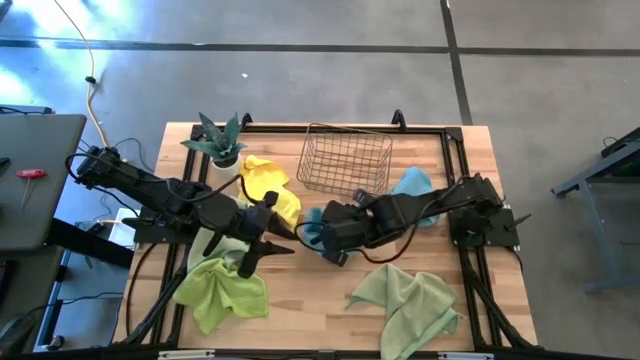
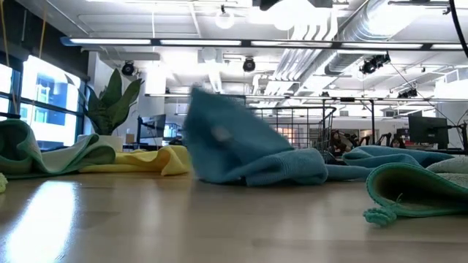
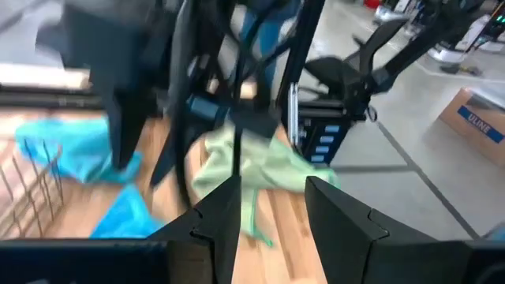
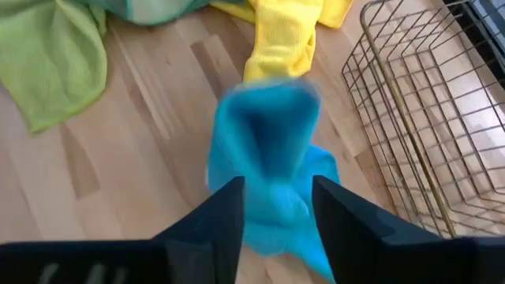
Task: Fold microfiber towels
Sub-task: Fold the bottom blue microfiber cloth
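Right hand (image 1: 322, 232) at the centre of the high view, fingers opening, a light blue towel (image 4: 268, 154) just let go and dropping in a bunched peak below them; lower part of that cloth trailing on the wood, as the low view shows mid-frame. Left hand (image 1: 262, 240) just left of centre, pointing toward the right, fingers spread and holding nothing, as the left wrist view shows.

Very little done, judging by how things lie. No neat folded square anywhere. Yellow towel (image 1: 270, 187) crumpled at upper centre-left, beside the potted plant (image 1: 218, 140). Lime green towel (image 1: 222, 288) heaped at lower left, partly under the left arm. Pale green towel (image 1: 408, 300) rumpled at lower right, well apart from both hands. Second patch of light blue cloth (image 1: 412, 186) right of the wire basket (image 1: 345, 158), partly hidden by the right arm; cannot tell whether one piece with the falling cloth or another.

Basket apparently empty at upper centre.

Left to do, by this reading: spreading the blue cloth flat, folding it, then the same for yellow, lime and pale green. Essentially the whole job still ahead.
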### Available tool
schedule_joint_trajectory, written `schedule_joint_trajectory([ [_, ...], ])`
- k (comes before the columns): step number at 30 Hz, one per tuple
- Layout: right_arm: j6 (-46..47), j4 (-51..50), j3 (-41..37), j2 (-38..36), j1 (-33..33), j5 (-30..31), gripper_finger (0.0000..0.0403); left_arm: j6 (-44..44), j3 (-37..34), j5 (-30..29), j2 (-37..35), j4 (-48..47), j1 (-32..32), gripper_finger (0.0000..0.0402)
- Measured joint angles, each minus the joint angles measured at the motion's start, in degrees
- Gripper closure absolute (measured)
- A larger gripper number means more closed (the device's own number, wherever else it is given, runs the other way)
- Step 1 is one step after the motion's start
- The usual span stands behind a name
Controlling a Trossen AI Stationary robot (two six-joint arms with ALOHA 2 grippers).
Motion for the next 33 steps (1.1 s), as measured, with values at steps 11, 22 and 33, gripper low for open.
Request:
schedule_joint_trajectory([
  [11,3.95,-3.43,0.04,0.66,8.55,9.06,0.0238,6.56,0.01,3.33,0.0,-13.75,-0.37,0.0271],
  [22,6.09,-4.88,-0.04,9.67,9.67,13.96,0.0237,11.7,0.0,10.16,0.0,-21.23,-0.37,0.0271],
  [33,-5.89,11.75,-10.21,9.46,2.15,-2.51,0.0238,18.35,0.01,19.47,-4.94,-30.59,-1.98,0.0271],
])
